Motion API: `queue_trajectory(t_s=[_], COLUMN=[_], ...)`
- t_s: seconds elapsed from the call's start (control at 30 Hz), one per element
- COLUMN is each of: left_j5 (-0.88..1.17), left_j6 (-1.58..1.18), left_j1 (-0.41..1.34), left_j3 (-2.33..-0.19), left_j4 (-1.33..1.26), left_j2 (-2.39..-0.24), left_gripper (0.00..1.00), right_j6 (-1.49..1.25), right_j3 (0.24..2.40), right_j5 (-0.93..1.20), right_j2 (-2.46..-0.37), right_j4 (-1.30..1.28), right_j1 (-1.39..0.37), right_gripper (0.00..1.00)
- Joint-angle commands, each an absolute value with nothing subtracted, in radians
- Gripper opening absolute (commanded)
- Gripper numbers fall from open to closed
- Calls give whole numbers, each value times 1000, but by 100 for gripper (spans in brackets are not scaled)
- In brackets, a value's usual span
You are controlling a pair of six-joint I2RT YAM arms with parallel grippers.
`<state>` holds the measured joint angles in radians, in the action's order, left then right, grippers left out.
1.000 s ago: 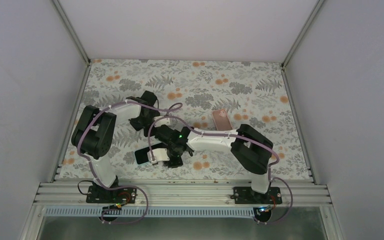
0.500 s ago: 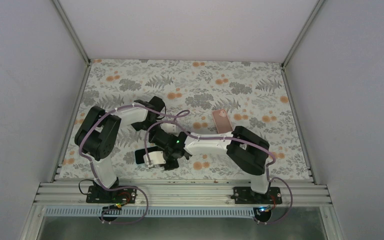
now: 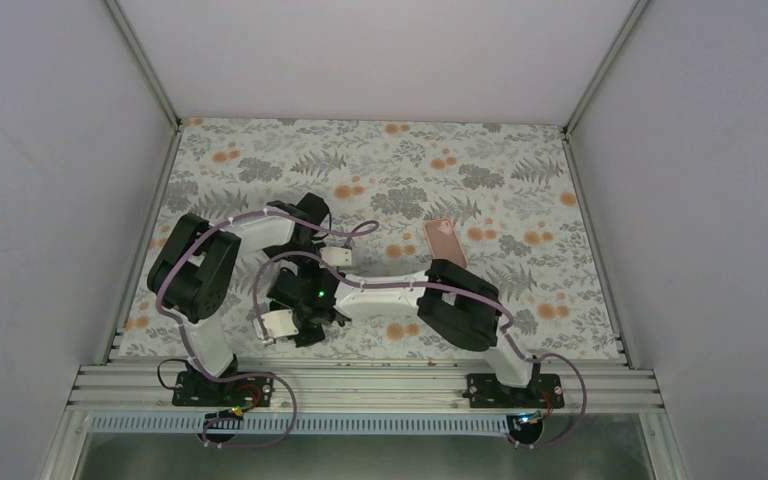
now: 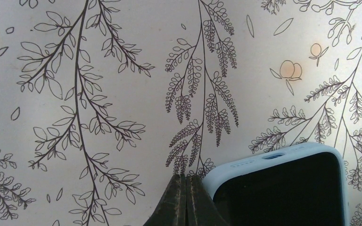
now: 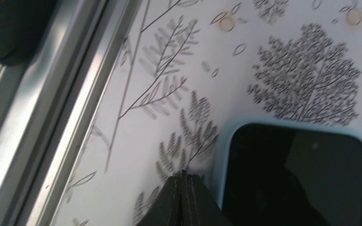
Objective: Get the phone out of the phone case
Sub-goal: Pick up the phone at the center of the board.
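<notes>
A black-screened phone in a pale blue case lies flat on the floral mat. In the left wrist view, my left gripper is shut and empty, its tips right beside the case's corner at the port end. In the right wrist view, my right gripper is shut and empty, its tips just left of another corner of the case. In the top view the phone is mostly hidden under my right wrist; the left gripper is just behind it.
A pink rectangular object lies flat on the mat behind the right arm, to the right of the left arm. The metal rail at the table's near edge runs close to the right gripper. Grey walls enclose the mat.
My right arm has swung left along the near edge, so its wrist now covers the phone in the top view. My left arm shifted slightly right, then held still.
</notes>
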<state>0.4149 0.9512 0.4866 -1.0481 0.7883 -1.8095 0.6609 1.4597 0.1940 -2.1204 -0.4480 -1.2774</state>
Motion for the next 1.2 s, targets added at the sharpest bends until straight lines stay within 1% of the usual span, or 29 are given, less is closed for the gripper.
queue_trajectory(t_s=[0.0,0.2,0.47,0.93,1.1,1.13,1.17], left_j5=[319,325,342,345,318,321,330], left_j6=[949,953,953,935,914,912,911], left_j1=[493,500,520,542,526,515,498], left_j3=[-992,-980,-968,-1031,-1072,-1087,-1110], left_j4=[810,805,814,804,749,742,744], left_j2=[-1860,-1865,-1855,-1850,-1837,-1834,-1832], left_gripper=[2,2,2,2,3,11,24], right_j6=[646,626,594,589,616,625,638], right_j3=[1537,1588,1625,1570,1551,1541,1534], right_j5=[163,122,8,-71,-22,-8,13], right_j2=[-2183,-2244,-2278,-2233,-2181,-2158,-2137], right_j4=[-448,-441,-434,-412,-414,-419,-431], right_j1=[-1291,-1301,-1271,-1207,-1215,-1219,-1223], right_gripper=[4,4,4,4,4,4,6])
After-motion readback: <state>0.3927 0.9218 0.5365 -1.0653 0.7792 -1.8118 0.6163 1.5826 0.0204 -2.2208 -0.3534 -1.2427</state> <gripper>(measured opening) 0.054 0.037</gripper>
